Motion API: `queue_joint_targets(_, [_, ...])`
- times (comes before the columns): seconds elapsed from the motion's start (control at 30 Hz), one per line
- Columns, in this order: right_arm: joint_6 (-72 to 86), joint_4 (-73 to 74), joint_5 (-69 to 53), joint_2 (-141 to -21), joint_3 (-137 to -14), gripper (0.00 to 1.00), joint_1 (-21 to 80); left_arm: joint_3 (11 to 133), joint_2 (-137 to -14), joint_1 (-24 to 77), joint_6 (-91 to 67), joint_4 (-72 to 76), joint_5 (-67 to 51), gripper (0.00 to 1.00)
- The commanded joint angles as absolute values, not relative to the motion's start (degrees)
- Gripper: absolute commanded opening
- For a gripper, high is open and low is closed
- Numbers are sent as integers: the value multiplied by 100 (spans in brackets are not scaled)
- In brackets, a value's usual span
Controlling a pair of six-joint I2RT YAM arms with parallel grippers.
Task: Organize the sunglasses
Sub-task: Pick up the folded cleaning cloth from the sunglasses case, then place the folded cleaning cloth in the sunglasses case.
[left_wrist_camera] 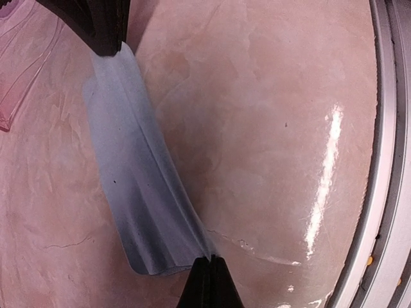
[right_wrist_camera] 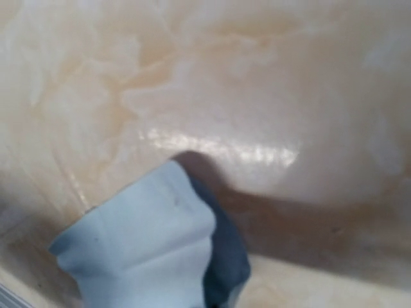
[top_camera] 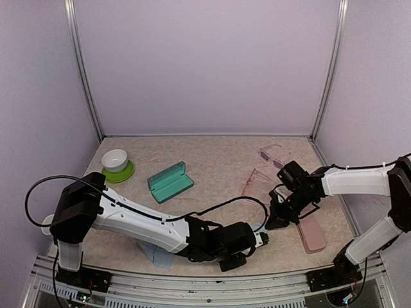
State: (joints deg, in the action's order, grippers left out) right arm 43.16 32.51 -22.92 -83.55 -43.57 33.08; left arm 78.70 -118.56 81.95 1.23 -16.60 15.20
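Notably, neither pair of sunglasses is in hand. The pink-framed pair (top_camera: 253, 183) lies on the surface (top_camera: 212, 151) just behind where your two arms meet, and the pale pair with purplish lenses (top_camera: 273, 156) sits a little farther back toward the right rear corner, near the first but apart from it. What you are holding is a light-blue cloth (left_wrist_camera: 135, 192). The left fingers (left_wrist_camera: 199, 292) are pressed together on one end and the right fingers (left_wrist_camera: 96, 22) are clamped on the other, so the cloth hangs between them as a long strip just above the surface, sagging and curling along its edges. The right wrist view shows its end bunched into folds at the pinch. Holding it at both ends looks like a way to spread or fold it, probably so it can go with a pair of glasses or into a case. The pink frame shows at the corner of the left wrist view, close to the right fingers, so any sweep of the cloth that way could nudge it. A pink case (top_camera: 313, 235) lies just right of the right wrist, and a teal case (top_camera: 170, 181) sits well to the left, mid-surface. A second blue cloth (top_camera: 160, 255) is partly hidden under the left arm, which stretches low across the near edge. A white bowl (top_camera: 115, 158) on a green plate (top_camera: 121, 174) stands at the far left, out of the way.
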Motion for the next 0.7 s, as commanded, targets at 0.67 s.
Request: queue_joint_targets(0.67, [3274, 4223, -2674, -8492, -5265, 0, 3062, 8698, -12001, 8316, -1307, -2595, 1591, 0])
